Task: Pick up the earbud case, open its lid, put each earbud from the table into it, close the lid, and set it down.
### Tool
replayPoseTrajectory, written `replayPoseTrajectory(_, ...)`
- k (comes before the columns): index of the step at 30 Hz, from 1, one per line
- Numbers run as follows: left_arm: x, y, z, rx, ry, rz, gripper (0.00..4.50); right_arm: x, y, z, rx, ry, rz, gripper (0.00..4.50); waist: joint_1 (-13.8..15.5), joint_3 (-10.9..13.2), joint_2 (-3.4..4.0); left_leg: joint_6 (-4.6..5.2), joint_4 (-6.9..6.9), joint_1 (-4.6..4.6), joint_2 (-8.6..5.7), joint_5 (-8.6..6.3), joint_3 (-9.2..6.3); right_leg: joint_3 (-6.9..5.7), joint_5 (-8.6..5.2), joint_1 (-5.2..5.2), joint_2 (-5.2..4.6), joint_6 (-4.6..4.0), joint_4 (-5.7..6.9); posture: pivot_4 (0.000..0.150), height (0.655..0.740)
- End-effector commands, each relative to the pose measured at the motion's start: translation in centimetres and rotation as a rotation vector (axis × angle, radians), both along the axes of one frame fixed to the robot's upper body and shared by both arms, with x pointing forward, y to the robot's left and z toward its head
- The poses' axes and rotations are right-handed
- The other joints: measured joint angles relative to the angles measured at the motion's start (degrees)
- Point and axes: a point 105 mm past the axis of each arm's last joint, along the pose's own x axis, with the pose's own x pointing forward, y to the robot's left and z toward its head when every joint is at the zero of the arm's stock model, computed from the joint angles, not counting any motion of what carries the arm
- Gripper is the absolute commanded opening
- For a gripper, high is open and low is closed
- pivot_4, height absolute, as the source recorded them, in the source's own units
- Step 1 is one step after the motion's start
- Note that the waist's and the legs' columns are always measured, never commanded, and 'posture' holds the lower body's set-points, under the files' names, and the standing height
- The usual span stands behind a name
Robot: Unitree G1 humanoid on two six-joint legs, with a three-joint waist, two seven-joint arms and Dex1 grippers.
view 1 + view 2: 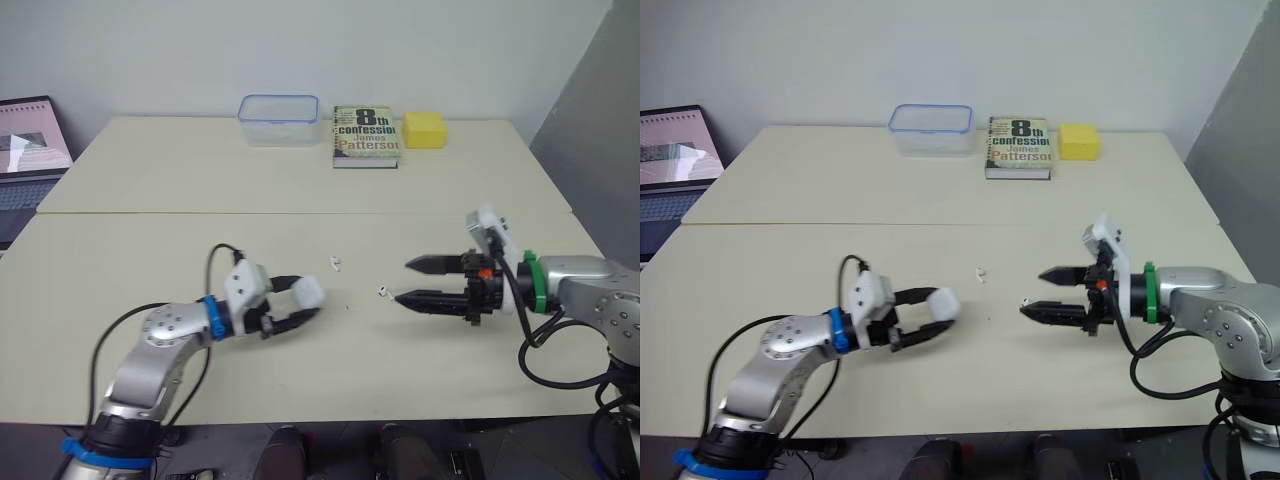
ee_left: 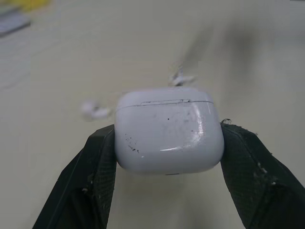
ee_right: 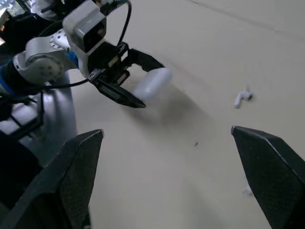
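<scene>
The earbud case (image 2: 169, 131) is glossy white, flecked with dark specks. The table (image 1: 200, 170) is cream, the block (image 1: 424, 129) yellow.

left claw (image 1: 308, 304): clamped on earbud case (image 2: 169, 136) | right claw (image 1: 403, 281): fingers spread, level, pointing inward

Your white earbud case (image 2: 169, 136) (scuffed, with dark specks) has its lid shut and sits pinched in the left gripper (image 1: 306, 301). First earbud (image 1: 336, 264) lies near it on the table (image 1: 150, 260), second earbud (image 1: 382, 292) further right.
</scene>
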Motion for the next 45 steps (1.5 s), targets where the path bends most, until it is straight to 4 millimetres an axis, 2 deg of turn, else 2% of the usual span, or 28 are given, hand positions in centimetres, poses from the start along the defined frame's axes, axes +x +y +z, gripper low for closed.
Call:
replayPoseTrajectory(1, -0.9, -1.9, 1.1, 0.009, -0.149, -0.136, 2.78, -0.7, 0.7, -0.4, 0.026, 0.123, -0.01, 4.5, -0.2, 0.0, 0.0, 0.01, -0.06, 0.05, 0.04, 0.0, -0.01, 0.0, -0.01, 0.0, 0.08, 0.01, 0.02, 0.15, 0.7302)
replayPoseTrajectory(5, -1.0, -3.6, 1.9, -0.016, -0.247, -0.225, 2.78, -0.5, 2.6, -1.1, 0.101, 0.239, 0.01, 4.5, -0.1, 0.0, 0.01, 0.06, -0.07, 0.05, 0.2, 0.02, -0.17, -0.03, -0.06, -0.02, 0.59, 0.06, 0.06, 0.15, 0.7302)
replayPoseTrajectory(14, -0.8, -3.9, 2.2, 0.008, -0.358, -0.282, 2.78, -0.2, 4.8, -1.5, 0.15, 0.353, 0.051, 4.5, -0.2, 0.0, 0.03, 0.07, -0.05, -0.08, 0.16, 0.03, -0.08, 0.03, -0.05, -0.1, 0.62, 0.05, -0.01, 0.15, 0.7302)
replayPoseTrajectory(29, -0.9, -4.2, 2.2, -0.004, -0.401, -0.265, 2.78, 0.1, 5.7, -2.4, 0.119, 0.388, 0.043, 4.5, -0.2, 0.0, 0.04, 0.08, -0.06, -0.07, 0.18, 0.03, -0.12, -0.01, -0.06, -0.11, 0.63, 0.06, 0.02, 0.15, 0.7302)
replayPoseTrajectory(32, -0.9, -4.2, 2.2, -0.004, -0.403, -0.265, 2.78, 0.4, 5.9, -2.5, 0.119, 0.388, 0.032, 3.6, -0.2, 0.0, 0.03, 0.08, -0.06, -0.07, 0.18, 0.03, -0.12, 0.0, -0.06, -0.11, 0.63, 0.06, 0.01, 0.15, 0.7302)
replayPoseTrajectory(40, -0.9, -4.3, 2.3, -0.013, -0.414, -0.256, 2.78, 0.7, 6.1, -2.4, 0.135, 0.393, 0.026, 0.86, -0.3, 0.0, 0.04, 0.08, -0.06, -0.09, 0.19, 0.03, -0.12, -0.01, -0.06, -0.13, 0.63, 0.06, 0.01, 0.15, 0.7302)
replayPoseTrajectory(45, -0.9, -4.5, 2.3, -0.019, -0.427, -0.257, 2.78, 0.7, 6.1, -2.3, 0.144, 0.4, 0.03, 0.81, -0.3, 0.0, 0.04, 0.08, -0.07, -0.08, 0.19, 0.03, -0.12, -0.01, -0.06, -0.13, 0.63, 0.07, 0.01, 0.15, 0.7302)
